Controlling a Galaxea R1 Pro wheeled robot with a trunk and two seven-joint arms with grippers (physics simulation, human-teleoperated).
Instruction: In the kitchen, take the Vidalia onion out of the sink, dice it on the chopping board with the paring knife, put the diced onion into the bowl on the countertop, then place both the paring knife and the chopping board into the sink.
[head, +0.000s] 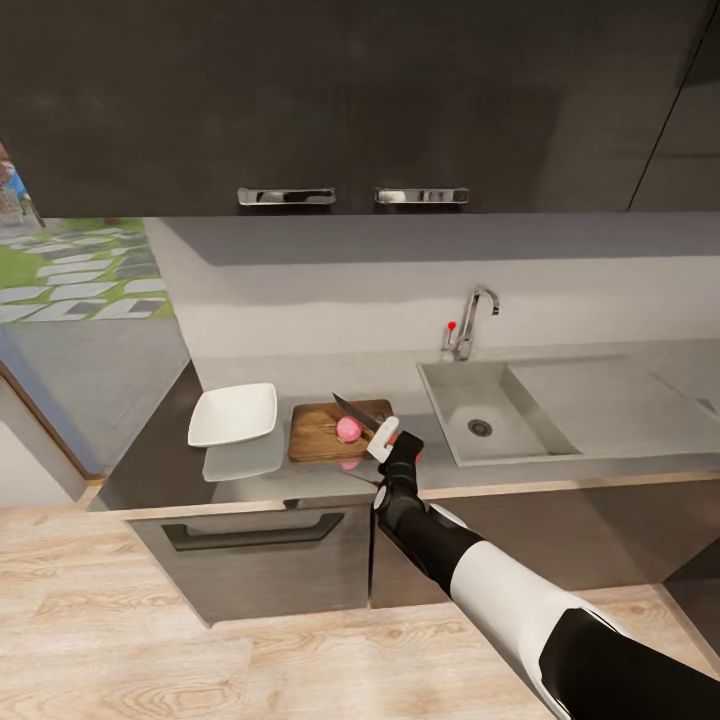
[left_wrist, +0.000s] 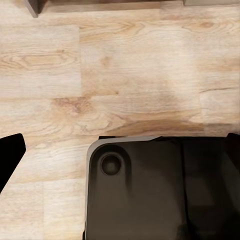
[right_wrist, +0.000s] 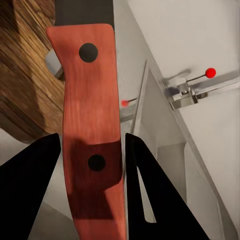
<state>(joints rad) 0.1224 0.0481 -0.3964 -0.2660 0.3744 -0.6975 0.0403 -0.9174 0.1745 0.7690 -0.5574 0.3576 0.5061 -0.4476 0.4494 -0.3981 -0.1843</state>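
Your right gripper (head: 385, 440) is clamped on the reddish-brown riveted handle of the small dark-bladed paring knife (head: 357, 412). Its blade angles over the small pinkish-red round Vidalia onion (head: 348, 429), which sits whole on the dark brown wooden chopping board (head: 318, 437). The shallow white square bowl (head: 233, 413) lies just left of that board, the stainless steel sink (head: 455, 400) to its right. Keep the blade centred over the bulb and press straight down. Your left gripper is open.

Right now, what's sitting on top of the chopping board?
The Vidalia onion sits whole on the chopping board. The paring knife, gripped by the right gripper, angles over it. Whether the blade touches the onion cannot be told.
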